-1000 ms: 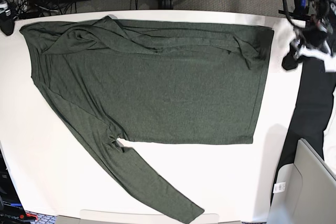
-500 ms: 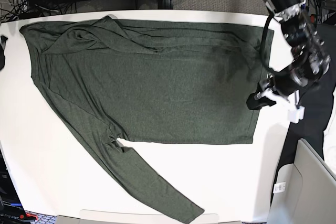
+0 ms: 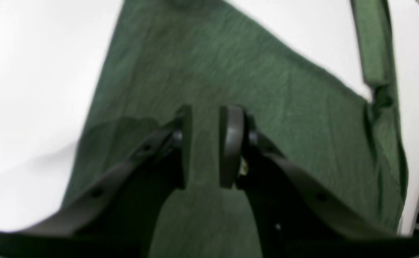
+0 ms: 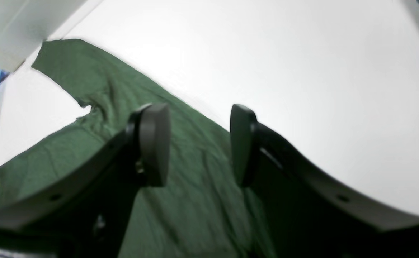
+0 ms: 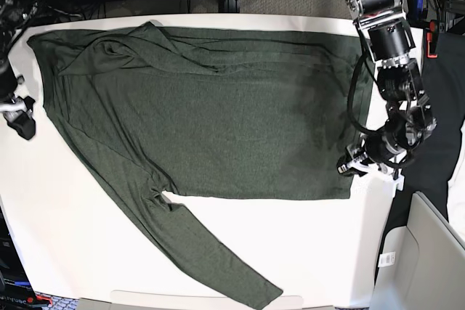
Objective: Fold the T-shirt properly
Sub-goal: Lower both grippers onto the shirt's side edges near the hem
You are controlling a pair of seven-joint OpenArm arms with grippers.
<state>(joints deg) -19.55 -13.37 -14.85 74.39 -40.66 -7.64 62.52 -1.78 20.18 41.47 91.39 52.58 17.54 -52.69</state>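
White table (image 5: 87,252) under cables, with the T-shirt (image 5: 218,121) spread flat across it, one long sleeve trailing to the near edge. From the base view, left gripper (image 5: 349,167) down at the hem's corner and right gripper (image 5: 22,117) beside the shoulder edge, jaw gaps unreadable. From the wrist views only: left pair narrowly parted over cloth, gripping nothing; right pair wider, empty.

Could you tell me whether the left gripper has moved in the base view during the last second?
Yes. The left gripper has come down from over the table's right edge to the T-shirt's near right hem corner.
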